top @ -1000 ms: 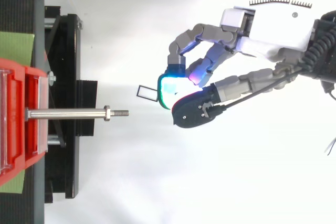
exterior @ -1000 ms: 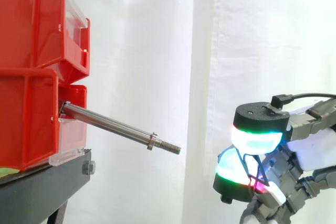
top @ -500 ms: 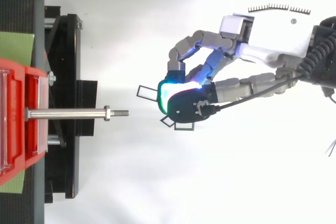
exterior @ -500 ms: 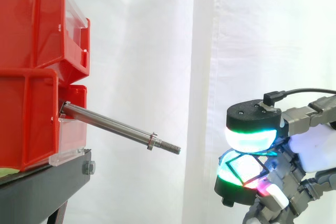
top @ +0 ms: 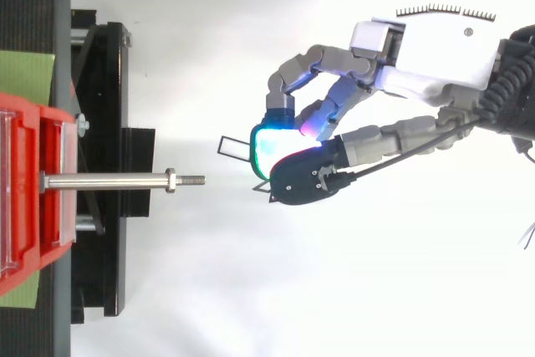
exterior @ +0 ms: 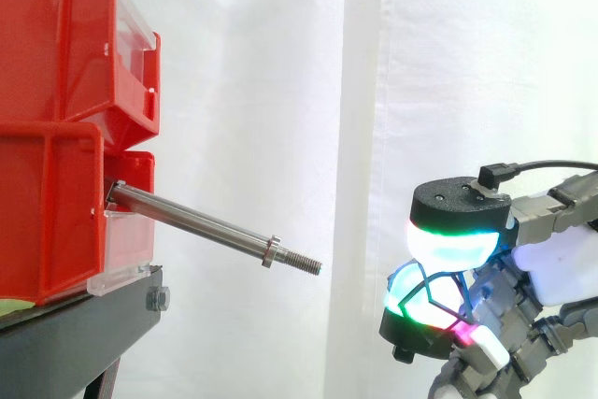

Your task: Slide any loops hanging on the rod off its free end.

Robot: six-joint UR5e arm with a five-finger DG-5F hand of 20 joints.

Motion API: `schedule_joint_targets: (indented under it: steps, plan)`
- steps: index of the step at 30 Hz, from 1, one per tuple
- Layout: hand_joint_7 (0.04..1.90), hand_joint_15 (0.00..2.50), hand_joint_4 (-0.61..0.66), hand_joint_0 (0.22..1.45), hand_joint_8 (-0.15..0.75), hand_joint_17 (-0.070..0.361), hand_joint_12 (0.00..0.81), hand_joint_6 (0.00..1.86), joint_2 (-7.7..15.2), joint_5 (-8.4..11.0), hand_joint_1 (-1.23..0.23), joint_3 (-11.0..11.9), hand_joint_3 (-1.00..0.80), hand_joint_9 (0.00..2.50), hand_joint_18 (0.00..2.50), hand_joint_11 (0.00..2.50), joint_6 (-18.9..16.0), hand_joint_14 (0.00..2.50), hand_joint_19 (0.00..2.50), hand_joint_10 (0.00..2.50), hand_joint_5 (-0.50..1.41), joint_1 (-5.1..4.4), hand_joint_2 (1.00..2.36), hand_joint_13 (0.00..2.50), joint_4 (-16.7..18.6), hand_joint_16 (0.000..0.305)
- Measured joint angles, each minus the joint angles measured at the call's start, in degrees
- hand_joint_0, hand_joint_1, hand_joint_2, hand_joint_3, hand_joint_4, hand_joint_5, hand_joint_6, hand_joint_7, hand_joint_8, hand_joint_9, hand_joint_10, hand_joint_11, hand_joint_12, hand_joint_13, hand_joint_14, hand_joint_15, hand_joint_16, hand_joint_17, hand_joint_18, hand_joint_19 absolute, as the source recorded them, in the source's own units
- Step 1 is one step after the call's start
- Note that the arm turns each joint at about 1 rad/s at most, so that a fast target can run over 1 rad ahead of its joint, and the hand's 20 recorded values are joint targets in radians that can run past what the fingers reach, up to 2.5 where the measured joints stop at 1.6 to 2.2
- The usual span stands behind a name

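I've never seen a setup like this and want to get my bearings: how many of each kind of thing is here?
Red bins, stacked: 2
Metal rod: 1
Black stand: 1
Robot hand: 1
Wire loop pinched in the hand: 1 clearly seen
Loops on the rod: 0
Total: 6
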State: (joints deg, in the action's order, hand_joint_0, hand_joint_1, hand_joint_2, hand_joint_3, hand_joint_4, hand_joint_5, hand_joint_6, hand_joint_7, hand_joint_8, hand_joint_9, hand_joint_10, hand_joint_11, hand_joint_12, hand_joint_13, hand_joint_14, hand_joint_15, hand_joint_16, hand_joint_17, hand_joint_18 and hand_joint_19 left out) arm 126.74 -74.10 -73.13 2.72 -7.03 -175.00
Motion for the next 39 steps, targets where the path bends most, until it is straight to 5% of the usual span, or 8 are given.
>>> schedule_joint_targets:
  steps: [9, 15, 21, 25, 33, 39]
  plan:
    - [1.2, 0.39, 0.05, 0.56, 0.22, 0.128, 0.363, 0.85, 0.0, 0.01, -0.65, 0.0, -0.23, 1.1, 0.7, 0.56, 0.0, 0.01, 0.48, 0.01, -0.12, 0.01, 1.02, 0.82, -0.14, 0.057]
    - [1.12, 0.37, 0.17, 0.57, 0.339, 0.153, 0.422, 0.88, 0.0, 0.01, -0.71, -0.01, -0.09, 1.08, 0.79, 0.62, 0.0, 0.01, 0.43, 0.01, -0.15, 0.0, 1.01, 0.85, -0.17, 0.068]
    - [1.14, 0.39, 0.18, 0.58, 0.309, 0.13, 0.375, 0.87, 0.0, 0.01, -0.67, 0.0, -0.36, 1.05, 0.7, 0.65, 0.0, 0.01, 0.47, 0.02, -0.16, 0.0, 1.01, 0.81, -0.17, 0.058]
    - [1.17, 0.39, 0.18, 0.59, 0.315, 0.129, 0.373, 0.87, 0.0, 0.01, -0.58, 0.0, -0.37, 1.07, 0.71, 0.65, 0.0, 0.01, 0.47, 0.01, -0.14, 0.0, 1.01, 0.82, -0.17, 0.057]
    - [1.23, 0.36, 0.14, 0.58, 0.366, 0.153, 0.425, 0.89, 0.0, 0.01, -0.72, 0.0, 0.0, 1.09, 0.82, 0.64, 0.0, 0.01, 0.41, 0.01, -0.13, 0.0, 1.01, 0.87, -0.17, 0.068]
    - [1.21, 0.36, 0.08, 0.6, 0.365, 0.154, 0.425, 0.9, 0.0, 0.01, -0.75, 0.0, 0.02, 1.09, 0.83, 0.64, 0.0, 0.01, 0.4, 0.01, -0.13, 0.0, 1.01, 0.87, -0.17, 0.069]
